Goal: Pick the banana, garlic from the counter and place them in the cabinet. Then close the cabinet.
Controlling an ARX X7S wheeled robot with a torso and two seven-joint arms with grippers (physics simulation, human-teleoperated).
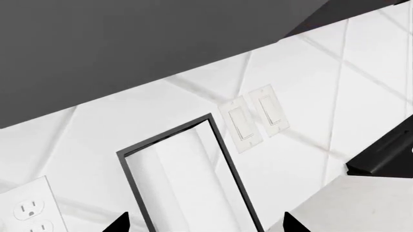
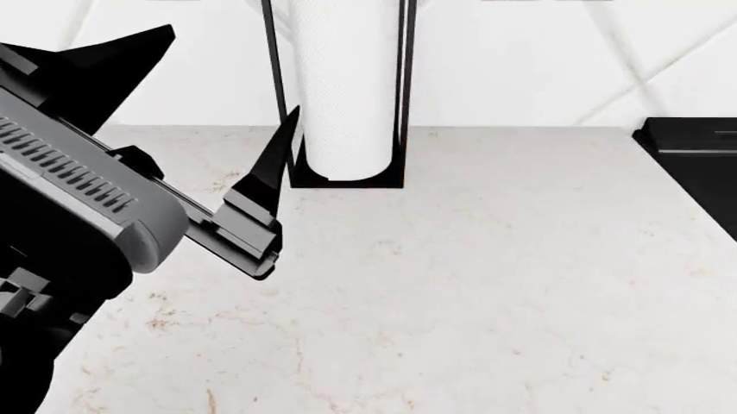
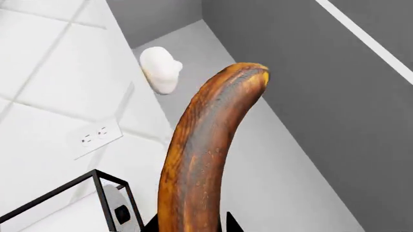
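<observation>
The banana (image 3: 206,145), dark brown with orange patches, stands up between the fingers of my right gripper (image 3: 193,224), which is shut on its lower end. Its tip points into the grey cabinet (image 3: 310,96). The garlic (image 3: 160,70), a small whitish bulb, rests on the cabinet's pale grey panel close to the tiled wall. My left gripper (image 2: 235,69) hangs open and empty over the white counter (image 2: 484,285), in front of the paper-towel roll; its two black fingertips (image 1: 119,224) frame the roll in the left wrist view. The right gripper is out of the head view.
A paper-towel roll (image 2: 343,95) in a black frame stands at the back of the counter. A black cooktop (image 2: 691,151) lies at the right edge. The tiled wall carries light switches (image 1: 255,118) and an outlet (image 1: 29,212). The cabinet's dark underside (image 1: 129,43) is overhead.
</observation>
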